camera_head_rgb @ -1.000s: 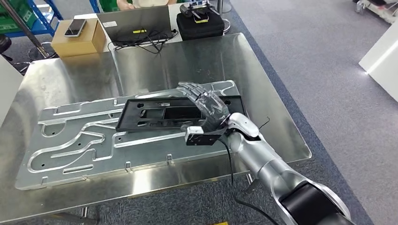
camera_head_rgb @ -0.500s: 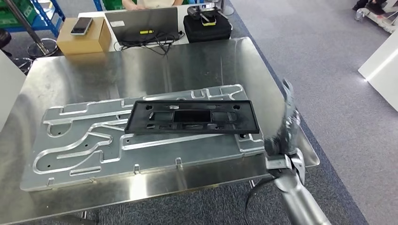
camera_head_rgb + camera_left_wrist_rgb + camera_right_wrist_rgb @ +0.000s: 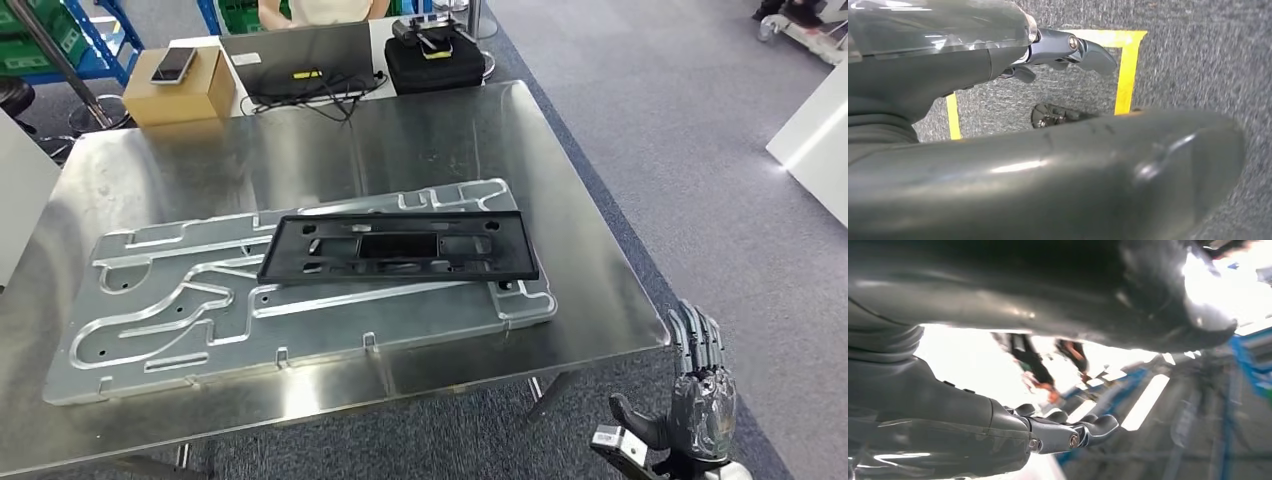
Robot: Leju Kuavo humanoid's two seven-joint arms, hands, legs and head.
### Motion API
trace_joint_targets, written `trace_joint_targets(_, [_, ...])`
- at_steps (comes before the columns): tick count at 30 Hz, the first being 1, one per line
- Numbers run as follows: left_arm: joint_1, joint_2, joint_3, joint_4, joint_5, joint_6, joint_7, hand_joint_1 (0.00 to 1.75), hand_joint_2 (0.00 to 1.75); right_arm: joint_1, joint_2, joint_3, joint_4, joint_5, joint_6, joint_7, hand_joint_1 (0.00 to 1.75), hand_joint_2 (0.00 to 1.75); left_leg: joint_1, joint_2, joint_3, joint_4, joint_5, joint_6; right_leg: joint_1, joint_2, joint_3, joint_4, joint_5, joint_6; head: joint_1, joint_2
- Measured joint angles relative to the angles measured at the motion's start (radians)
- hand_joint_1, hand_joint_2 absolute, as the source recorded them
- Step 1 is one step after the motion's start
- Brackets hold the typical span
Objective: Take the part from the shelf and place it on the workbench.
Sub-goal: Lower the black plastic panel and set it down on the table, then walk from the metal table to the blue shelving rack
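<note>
Black part [image 3: 398, 247] lies flat mid-workbench [image 3: 590, 270]; right hand [image 3: 702, 400], fingers apart and empty, hangs past the corner.

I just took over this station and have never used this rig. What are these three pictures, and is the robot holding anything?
This is a humanoid robot with two silver arms and many-fingered hands. The head view looks down from its body at a shiny steel workbench. On it lies a large grooved aluminium plate, and across that rests the flat black rectangular plastic part. Behind are a grey laptop, a cardboard box and a black case. The right hand hangs beside the bench, holding nothing. The other two pictures come from wrist cameras; the left hand hangs over grey carpet, also holding nothing.
</note>
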Motion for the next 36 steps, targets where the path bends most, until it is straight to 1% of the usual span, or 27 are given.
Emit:
trace_joint_targets(3, [0.001, 0.0, 0.006, 0.0, -0.005, -0.005, -0.002, 0.0, 0.0, 0.015, 0.037, -0.063, 0.058, 0.018, 0.011, -0.005, 0.0, 0.0, 0.004, 0.002, -0.055, 0.174, -0.13, -0.012, 0.0, -0.003, -0.028, 0.0, 0.021, -0.009, 0.0, 0.0])
trace_joint_targets(4, [0.002, 0.0, 0.007, 0.0, -0.006, -0.006, -0.002, 0.0, 0.0, 0.018, 0.048, -0.082, 0.077, 0.022, 0.013, -0.006, 0.0, 0.0, 0.005, 0.002, -0.063, 0.223, -0.158, -0.014, 0.001, -0.003, -0.04, 0.001, 0.029, -0.009, 0.0, 0.0])
trace_joint_targets(5, [0.002, 0.0, 0.008, 0.0, -0.008, -0.007, -0.003, 0.0, 0.0, 0.02, 0.059, -0.1, 0.096, 0.028, 0.019, -0.006, 0.0, 0.0, 0.005, 0.002, -0.053, 0.237, -0.166, -0.014, 0.002, -0.003, -0.051, 0.003, 0.036, -0.008, 0.0, 0.0])
trace_joint_targets(6, [0.003, 0.0, 0.009, 0.0, -0.008, -0.007, -0.004, 0.0, 0.0, 0.02, 0.069, -0.117, 0.116, 0.036, 0.029, -0.006, 0.0, 0.0, 0.005, 0.002, -0.02, 0.207, -0.156, -0.011, 0.003, -0.003, -0.062, 0.005, 0.045, -0.007, 0.0, 0.0])
trace_joint_targets(8, [0.002, 0.0, 0.01, 0.0, -0.009, -0.008, -0.009, 0.0, 0.0, 0.009, 0.086, -0.158, 0.18, 0.056, 0.058, -0.006, 0.0, 0.0, 0.004, 0.002, 0.09, 0.054, -0.115, -0.001, 0.003, -0.002, -0.079, 0.007, 0.061, -0.002, 0.0, 0.0])
trace_joint_targets(9, [0.001, 0.0, 0.01, 0.0, -0.011, -0.01, -0.012, 0.0, 0.0, -0.001, 0.093, -0.185, 0.229, 0.064, 0.072, -0.007, 0.0, 0.0, 0.0, 0.002, 0.135, -0.017, -0.098, 0.005, 0.004, -0.003, -0.082, 0.007, 0.068, 0.003, 0.0, 0.0])
trace_joint_targets(10, [0.001, 0.0, 0.01, 0.0, -0.013, -0.011, -0.016, 0.0, 0.0, -0.016, 0.098, -0.217, 0.296, 0.07, 0.084, -0.008, 0.0, 0.0, -0.004, 0.002, 0.161, -0.061, -0.088, 0.011, 0.004, -0.003, -0.083, 0.006, 0.077, 0.009, 0.0, 0.0])
trace_joint_targets(13, [0.005, 0.0, 0.01, 0.0, -0.024, -0.019, -0.021, 0.0, 0.0, -0.087, 0.097, -0.339, 0.595, 0.084, 0.095, -0.012, 0.0, 0.0, -0.011, 0.001, 0.16, -0.079, -0.061, 0.028, 0.0, -0.004, -0.081, -0.008, 0.105, 0.031, 0.0, 0.0])
trace_joint_targets(14, [0.007, -0.001, 0.011, 0.001, -0.026, -0.021, -0.021, 0.0, 0.0, -0.106, 0.093, -0.378, 0.698, 0.088, 0.095, -0.012, 0.0, 0.0, -0.009, 0.003, 0.153, -0.083, -0.047, 0.035, -0.001, -0.003, -0.084, -0.007, 0.1, 0.036, 0.0, 0.0])
trace_joint_targets(15, [0.008, -0.001, 0.011, 0.001, -0.028, -0.022, -0.021, 0.0, 0.0, -0.119, 0.088, -0.411, 0.787, 0.092, 0.095, -0.012, 0.0, 0.0, -0.007, 0.004, 0.144, -0.088, -0.033, 0.043, -0.002, -0.001, -0.091, 0.01, 0.073, 0.04, 0.0, 0.0])
trace_joint_targets(16, [0.009, -0.001, 0.011, 0.001, -0.029, -0.022, -0.021, 0.0, 0.0, -0.129, 0.084, -0.437, 0.86, 0.095, 0.097, -0.012, 0.0, 0.0, -0.005, 0.006, 0.131, -0.092, -0.018, 0.049, -0.003, 0.0, -0.104, 0.048, 0.027, 0.043, 0.0, 0.0])
trace_joint_targets(18, [0.011, -0.001, 0.011, 0.001, -0.031, -0.022, -0.021, 0.0, 0.0, -0.155, 0.076, -0.478, 0.991, 0.107, 0.132, 0.016, 0.0, 0.0, -0.007, 0.011, 0.098, -0.091, 0.007, 0.055, -0.005, 0.001, -0.136, 0.175, -0.085, 0.047, 0.0, 0.0])
trace_joint_targets(19, [0.012, -0.002, 0.012, 0.001, -0.032, -0.023, -0.02, 0.0, 0.0, -0.168, 0.073, -0.491, 1.049, 0.115, 0.167, 0.052, 0.0, 0.0, -0.008, 0.013, 0.081, -0.089, 0.019, 0.054, -0.005, 0.001, -0.144, 0.237, -0.116, 0.049, 0.0, 0.0])
trace_joint_targets(20, [0.013, -0.002, 0.012, 0.001, -0.034, -0.024, -0.018, 0.0, 0.0, -0.18, 0.072, -0.502, 1.101, 0.121, 0.219, 0.106, 0.0, 0.0, -0.009, 0.016, 0.064, -0.087, 0.03, 0.053, -0.006, 0.001, -0.139, 0.276, -0.121, 0.051, 0.0, 0.0])
trace_joint_targets(21, [0.012, -0.003, 0.012, 0.002, -0.036, -0.024, -0.016, 0.0, 0.0, -0.192, 0.071, -0.512, 1.148, 0.123, 0.286, 0.178, 0.0, 0.0, -0.008, 0.017, 0.047, -0.082, 0.04, 0.051, -0.006, 0.001, -0.118, 0.283, -0.104, 0.052, 0.0, 0.0])
trace_joint_targets(22, [0.012, -0.003, 0.013, 0.002, -0.038, -0.025, -0.014, 0.0, 0.0, -0.202, 0.071, -0.521, 1.188, 0.12, 0.361, 0.258, 0.0, 0.0, -0.008, 0.017, 0.029, -0.075, 0.049, 0.048, -0.007, 0.001, -0.078, 0.253, -0.077, 0.052, 0.0, 0.0])
trace_joint_targets(23, [0.011, -0.004, 0.014, 0.001, -0.041, -0.025, -0.012, 0.0, 0.0, -0.212, 0.072, -0.532, 1.223, 0.114, 0.439, 0.339, 0.0, 0.0, -0.007, 0.017, 0.013, -0.067, 0.057, 0.044, -0.007, 0.001, -0.023, 0.194, -0.058, 0.051, 0.0, 0.0])
trace_joint_targets(25, [0.008, -0.006, 0.016, 0.001, -0.048, -0.025, -0.009, 0.0, 0.0, -0.232, 0.075, -0.553, 1.275, 0.111, 0.569, 0.493, 0.0, 0.0, -0.008, 0.013, -0.015, -0.048, 0.071, 0.032, -0.004, 0.011, 0.086, 0.049, -0.068, 0.043, 0.0, 0.0])
trace_joint_targets(26, [0.006, -0.007, 0.016, 0.001, -0.053, -0.026, -0.008, 0.0, 0.0, -0.238, 0.077, -0.56, 1.294, 0.118, 0.615, 0.556, 0.0, 0.0, -0.009, 0.011, -0.024, -0.042, 0.078, 0.025, -0.001, 0.014, 0.116, 0.002, -0.084, 0.038, 0.0, 0.0])
trace_joint_targets(27, [0.005, -0.007, 0.016, 0.002, -0.058, -0.027, -0.007, 0.0, 0.0, -0.243, 0.079, -0.563, 1.311, 0.128, 0.648, 0.609, 0.0, 0.0, -0.009, 0.008, -0.029, -0.041, 0.087, 0.018, 0.002, 0.015, 0.126, -0.022, -0.094, 0.032, 0.0, 0.0])
trace_joint_targets(29, [0.005, -0.007, 0.016, 0.002, -0.065, -0.028, -0.004, 0.0, 0.0, -0.247, 0.084, -0.566, 1.338, 0.145, 0.683, 0.668, 0.0, 0.0, -0.007, 0.004, -0.038, -0.039, 0.095, 0.006, 0.001, 0.002, 0.114, -0.027, -0.08, 0.017, 0.0, 0.0])
trace_joint_targets(30, [0.005, -0.007, 0.016, 0.002, -0.066, -0.028, -0.003, 0.0, 0.0, -0.249, 0.086, -0.566, 1.347, 0.149, 0.689, 0.681, 0.0, 0.0, -0.005, 0.002, -0.046, -0.025, 0.074, 0.0, -0.001, -0.006, 0.104, -0.029, -0.069, 0.008, 0.0, 0.0])
trace_joint_targets(32, [0.007, -0.006, 0.016, 0.002, -0.067, -0.028, -0.001, 0.0, 0.0, -0.254, 0.089, -0.566, 1.361, 0.152, 0.693, 0.689, 0.0, 0.0, 0.001, 0.002, -0.072, 0.057, -0.021, -0.012, -0.004, -0.021, 0.078, -0.031, -0.045, -0.004, 0.0, 0.0])
trace_joint_targets(33, [0.007, -0.007, 0.016, 0.002, -0.067, -0.028, -0.001, 0.0, 0.0, -0.255, 0.089, -0.566, 1.365, 0.153, 0.694, 0.691, 0.0, 0.0, 0.004, 0.003, -0.085, 0.12, -0.074, -0.018, -0.003, -0.027, 0.064, -0.03, -0.034, -0.007, 0.0, 0.0])
trace_joint_targets(34, [0.008, -0.007, 0.016, 0.002, -0.068, -0.029, 0.0, 0.0, 0.0, -0.255, 0.09, -0.566, 1.37, 0.155, 0.696, 0.695, 0.0, 0.0, 0.007, 0.003, -0.093, 0.182, -0.106, -0.024, -0.002, -0.035, 0.05, -0.029, -0.023, -0.006, 0.0, 0.0])
trace_joint_targets(35, [0.007, -0.007, 0.016, 0.002, -0.07, -0.029, 0.001, 0.0, 0.0, -0.255, 0.09, -0.566, 1.374, 0.156, 0.7, 0.704, 0.0, 0.0, 0.01, 0.003, -0.093, 0.228, -0.113, -0.029, -0.001, -0.042, 0.034, -0.028, -0.012, -0.004, 0.0, 0.0])
trace_joint_targets(36, [0.006, -0.007, 0.016, 0.002, -0.074, -0.031, 0.002, 0.0, 0.0, -0.256, 0.09, -0.567, 1.378, 0.158, 0.706, 0.717, 0.0, 0.0, 0.013, 0.003, -0.079, 0.246, -0.096, -0.032, 0.0, -0.048, 0.019, -0.025, -0.002, -0.002, 0.0, 0.0])
